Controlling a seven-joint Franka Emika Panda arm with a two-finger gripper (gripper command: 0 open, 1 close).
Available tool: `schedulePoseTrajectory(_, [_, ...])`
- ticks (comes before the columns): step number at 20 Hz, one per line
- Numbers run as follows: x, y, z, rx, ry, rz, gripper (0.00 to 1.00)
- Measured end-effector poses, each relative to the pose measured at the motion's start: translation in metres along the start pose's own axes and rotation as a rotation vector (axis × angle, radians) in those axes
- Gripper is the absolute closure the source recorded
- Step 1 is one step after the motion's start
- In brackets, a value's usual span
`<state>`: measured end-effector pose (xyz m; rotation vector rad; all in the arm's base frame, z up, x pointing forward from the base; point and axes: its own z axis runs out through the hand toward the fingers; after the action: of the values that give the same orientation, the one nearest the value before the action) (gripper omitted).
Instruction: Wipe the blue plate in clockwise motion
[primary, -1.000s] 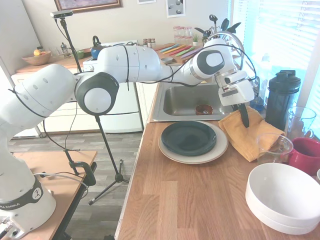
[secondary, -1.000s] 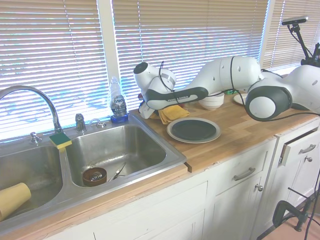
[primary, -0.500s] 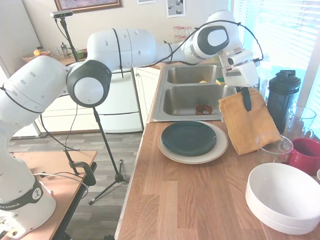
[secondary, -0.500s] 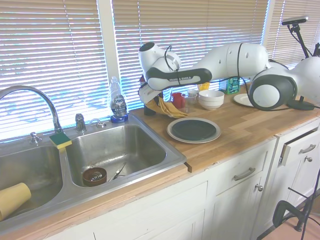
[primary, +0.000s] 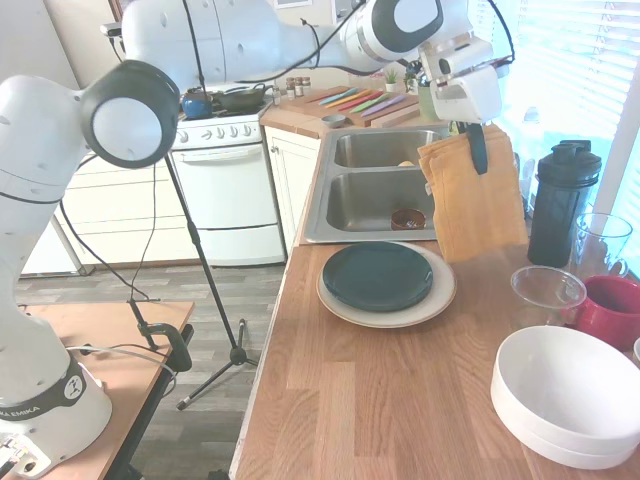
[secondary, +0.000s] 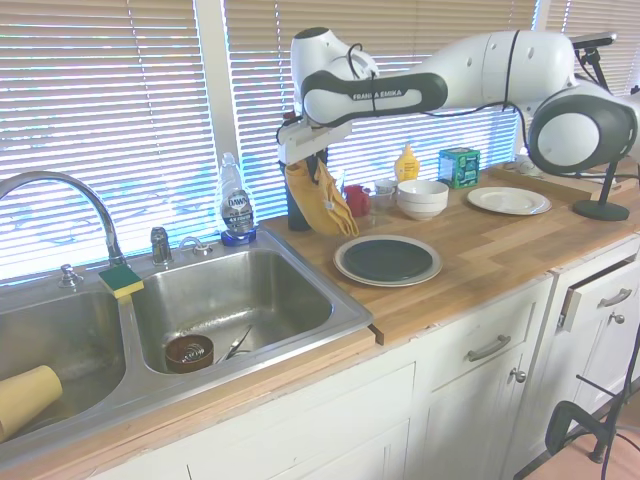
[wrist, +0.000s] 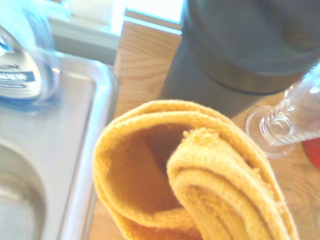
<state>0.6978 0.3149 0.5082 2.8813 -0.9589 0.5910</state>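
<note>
A: Nearest on the tabletop (primary: 380, 400) sits a stack of white bowls (primary: 565, 395); beyond it the blue plate (primary: 378, 276) rests on a cream plate (primary: 428, 300), short of the sink (primary: 375, 200).

B: And the tool (primary: 476, 150)?

A: It hangs high, pinching the top of an orange cloth (primary: 470, 195) that dangles free. The plate lies below it, toward seven o'clock in the first exterior view.

B: So the arm should probably carry the cloth over the plate's centre, lower until the fabric bunches flat, then circle clockwise with light pressure, keeping clear of the black bottle (primary: 562, 200).
</note>
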Motion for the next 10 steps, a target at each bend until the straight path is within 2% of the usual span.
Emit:
schedulePoseTrajectory(3, [-0.009, 0.008, -0.010, 0.006, -0.015, 0.002, 1.00])
schedulePoseTrajectory(10, [-0.043, 0.028, -0.009, 0.016, -0.058, 0.011, 1.00])
